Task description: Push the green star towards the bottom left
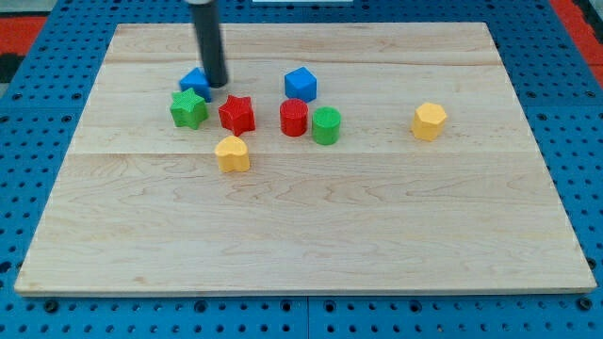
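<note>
blue blocks (300, 83) 2 | red 2 | green 2 | yellow 2

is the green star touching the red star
No: the green star-shaped block sits apart from the red star-shaped block, with a strip of bare wooden board showing between them.

My tip (217, 84) rests on the worktop (311, 226) against a blue block (194, 81), just above the green star (188, 109). A red star (236, 114) sits beside the green star on the view's right, then a red cylinder (294, 118) touching a green cylinder (326, 125). A blue cube (301, 84) lies above them. One yellow block (232, 153) lies below the red star, another (429, 121) well apart on the right.
</note>
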